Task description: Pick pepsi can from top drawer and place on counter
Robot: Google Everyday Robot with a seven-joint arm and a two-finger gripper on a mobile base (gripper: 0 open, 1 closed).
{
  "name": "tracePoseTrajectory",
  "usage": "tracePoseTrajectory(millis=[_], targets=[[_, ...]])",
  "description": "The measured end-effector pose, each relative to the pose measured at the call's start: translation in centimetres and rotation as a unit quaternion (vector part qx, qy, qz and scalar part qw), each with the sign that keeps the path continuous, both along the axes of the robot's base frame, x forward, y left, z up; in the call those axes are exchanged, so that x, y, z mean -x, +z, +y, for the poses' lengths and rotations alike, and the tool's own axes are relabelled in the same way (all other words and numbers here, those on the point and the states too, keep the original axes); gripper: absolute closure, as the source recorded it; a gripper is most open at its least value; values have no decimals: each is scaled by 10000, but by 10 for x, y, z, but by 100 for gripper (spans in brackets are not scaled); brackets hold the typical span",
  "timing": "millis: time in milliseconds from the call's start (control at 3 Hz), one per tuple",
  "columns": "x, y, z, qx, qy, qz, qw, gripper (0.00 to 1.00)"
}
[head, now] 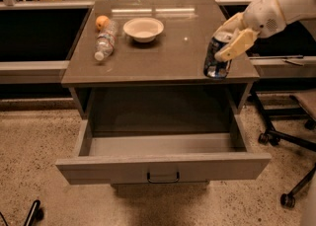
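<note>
The cream two-finger pincer (228, 46) is clamped round the top of the small dark blue pepsi can (214, 66), which hangs near upright with its base at or just above the front right corner of the glossy dark grey-brown bench (163, 57).

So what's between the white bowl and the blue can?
Nothing, just bare glossy grey counter, in the camera view. The cream gripper grips the dark blue pepsi can near the counter's front right corner.
</note>
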State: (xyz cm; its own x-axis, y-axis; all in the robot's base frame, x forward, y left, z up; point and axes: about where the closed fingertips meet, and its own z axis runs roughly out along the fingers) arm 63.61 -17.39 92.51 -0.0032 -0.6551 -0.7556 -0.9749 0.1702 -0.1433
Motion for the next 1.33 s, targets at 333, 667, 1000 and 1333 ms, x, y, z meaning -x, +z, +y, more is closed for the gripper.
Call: tracePoseTrajectory(millis=[333, 667, 1000, 1333], targets=[[6, 59, 2, -119, -34, -747, 9971, 100], [-7, 74, 9, 0, -476, -971, 9941, 100], [-44, 56, 16, 49, -1357, -617, 9888, 100], [-71, 25, 24, -193, -1672, -30, 9857, 84]])
